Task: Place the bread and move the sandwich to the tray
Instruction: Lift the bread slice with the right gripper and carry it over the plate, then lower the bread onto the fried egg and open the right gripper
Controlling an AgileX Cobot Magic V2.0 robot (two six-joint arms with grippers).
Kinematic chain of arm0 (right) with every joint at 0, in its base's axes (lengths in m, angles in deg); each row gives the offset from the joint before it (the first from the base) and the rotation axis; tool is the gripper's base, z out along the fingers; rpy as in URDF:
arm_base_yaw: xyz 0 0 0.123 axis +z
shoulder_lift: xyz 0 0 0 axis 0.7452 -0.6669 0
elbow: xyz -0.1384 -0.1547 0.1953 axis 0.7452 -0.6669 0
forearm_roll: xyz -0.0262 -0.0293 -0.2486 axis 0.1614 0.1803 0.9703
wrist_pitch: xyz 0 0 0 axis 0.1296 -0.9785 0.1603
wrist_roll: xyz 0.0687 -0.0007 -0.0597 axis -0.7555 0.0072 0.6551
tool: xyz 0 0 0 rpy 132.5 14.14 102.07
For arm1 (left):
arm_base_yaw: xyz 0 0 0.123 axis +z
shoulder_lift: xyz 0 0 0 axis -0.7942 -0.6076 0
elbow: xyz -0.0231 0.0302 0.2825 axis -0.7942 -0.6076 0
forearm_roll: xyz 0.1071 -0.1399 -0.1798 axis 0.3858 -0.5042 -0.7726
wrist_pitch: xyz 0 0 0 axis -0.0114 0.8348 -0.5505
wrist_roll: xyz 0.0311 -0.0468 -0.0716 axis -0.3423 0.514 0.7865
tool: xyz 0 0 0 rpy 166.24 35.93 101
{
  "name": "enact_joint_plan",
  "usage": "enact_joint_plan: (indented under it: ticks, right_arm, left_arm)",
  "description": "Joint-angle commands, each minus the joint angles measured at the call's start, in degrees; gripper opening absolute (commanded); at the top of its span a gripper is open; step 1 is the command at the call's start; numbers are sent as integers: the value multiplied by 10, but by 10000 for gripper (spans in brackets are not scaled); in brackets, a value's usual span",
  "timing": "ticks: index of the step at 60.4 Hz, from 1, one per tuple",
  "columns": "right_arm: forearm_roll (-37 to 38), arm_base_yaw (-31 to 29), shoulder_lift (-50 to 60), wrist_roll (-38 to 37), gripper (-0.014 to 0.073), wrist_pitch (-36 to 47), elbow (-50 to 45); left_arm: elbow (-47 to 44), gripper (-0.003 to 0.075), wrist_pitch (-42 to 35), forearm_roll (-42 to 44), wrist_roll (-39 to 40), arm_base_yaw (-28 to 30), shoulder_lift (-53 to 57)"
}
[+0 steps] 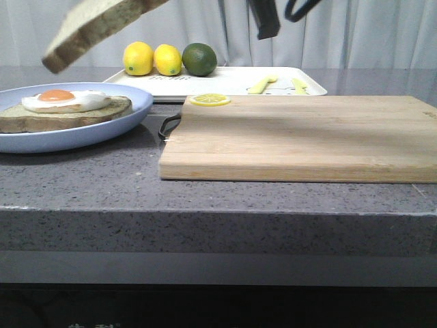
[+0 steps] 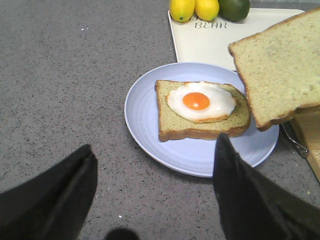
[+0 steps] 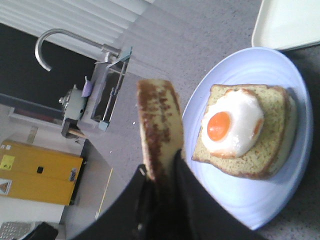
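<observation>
Grey stone counter. Left gripper (image 2: 150, 195) spread wide, empty, sandwich (image 2: 202, 110) just beyond its fingers. Right gripper (image 3: 162, 197) pinching bread (image 3: 159, 127) edge-on, mid-air beside the egg, not placed yet. Tray (image 1: 225, 83) farther back; plate move still to do.

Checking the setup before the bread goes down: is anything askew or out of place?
One oddity: a lemon slice sits alone on the far edge of the cutting board, apart from the whole fruit on the tray. The bread is tilted only because the right gripper holds it above the plate.
</observation>
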Motion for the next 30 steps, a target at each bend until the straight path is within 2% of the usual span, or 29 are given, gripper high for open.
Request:
enact_joint_plan:
  ticks: [1, 12, 19, 30]
  right_arm:
    - [-54, 30, 10, -20, 97, 38, 40]
    - [-54, 76, -57, -26, 97, 65, 123]
    - [-54, 91, -105, -61, 97, 75, 175]
    - [-54, 98, -150, -100, 99, 110, 202]
  left_arm:
    - [16, 474, -43, 0, 4, -5, -7]
    - [16, 474, -43, 0, 4, -5, -7]
    - [16, 474, -43, 0, 4, -5, -7]
    - [16, 474, -43, 0, 4, -5, -7]
